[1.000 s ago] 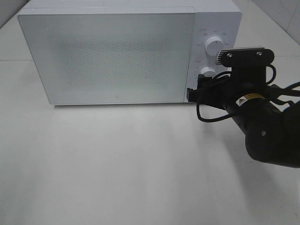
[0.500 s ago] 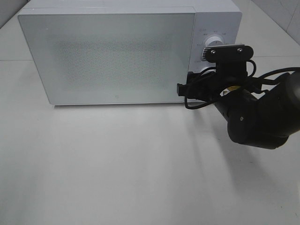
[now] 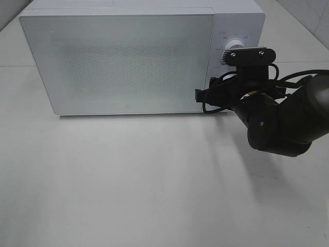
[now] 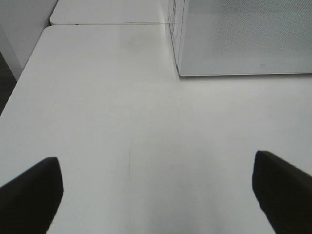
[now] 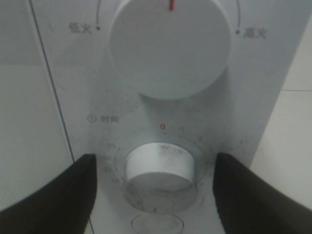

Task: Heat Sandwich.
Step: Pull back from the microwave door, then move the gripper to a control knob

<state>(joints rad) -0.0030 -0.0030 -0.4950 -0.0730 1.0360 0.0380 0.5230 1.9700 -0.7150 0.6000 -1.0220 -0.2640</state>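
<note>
The sandwich is out of view. The white microwave (image 3: 123, 62) stands at the back of the table with its door shut. My right gripper (image 3: 222, 85) is up against the control panel, open. In the right wrist view, my right gripper (image 5: 155, 163) has its two dark fingers (image 5: 58, 195) on either side of the lower timer knob (image 5: 158, 168), with a gap on each side. The larger upper knob (image 5: 170, 46) has its red mark pointing straight up. My left gripper (image 4: 156, 187) hangs open over the bare tabletop, holding nothing.
The white table (image 3: 128, 180) stretches in front of the microwave. Its left edge (image 4: 24, 78) shows in the left wrist view, with the microwave's front corner (image 4: 180, 73) beyond. The right arm's black body and cables (image 3: 280, 121) hang right of the panel.
The right arm has swung left and in toward the control panel, now covering the lower knob in the exterior high view. The left arm has not moved.
</note>
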